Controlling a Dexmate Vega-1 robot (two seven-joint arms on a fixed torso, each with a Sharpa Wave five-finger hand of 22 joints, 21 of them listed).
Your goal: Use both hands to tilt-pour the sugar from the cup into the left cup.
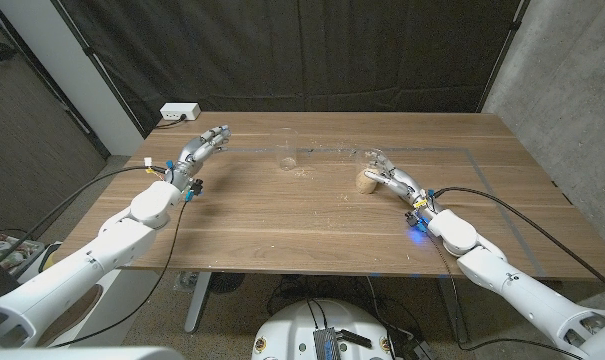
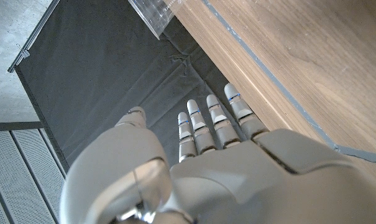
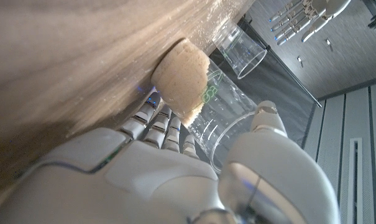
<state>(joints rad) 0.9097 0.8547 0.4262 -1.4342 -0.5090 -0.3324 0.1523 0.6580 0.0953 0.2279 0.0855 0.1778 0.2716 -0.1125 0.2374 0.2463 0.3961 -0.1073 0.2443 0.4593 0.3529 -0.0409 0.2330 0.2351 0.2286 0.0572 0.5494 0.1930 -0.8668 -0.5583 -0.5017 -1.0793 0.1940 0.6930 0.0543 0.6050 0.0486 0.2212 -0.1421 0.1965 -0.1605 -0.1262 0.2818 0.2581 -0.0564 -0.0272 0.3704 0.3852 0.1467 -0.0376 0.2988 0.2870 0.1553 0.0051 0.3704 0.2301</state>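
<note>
The right robot hand (image 1: 386, 178), right of the frame's centre, is open around the clear sugar cup (image 3: 228, 121) standing on the desk (image 1: 312, 225); a loose hold could spill sugar early. Farther, upper centre, the empty left cup (image 1: 288, 160) stands unsteadied, the left robot hand (image 1: 204, 148) spread beside it, so it could tip.

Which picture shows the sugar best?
The right wrist view: the sugar sits large and close inside the clear cup that the right robot hand is open around. The head view shows it only as a small tan blob.
</note>
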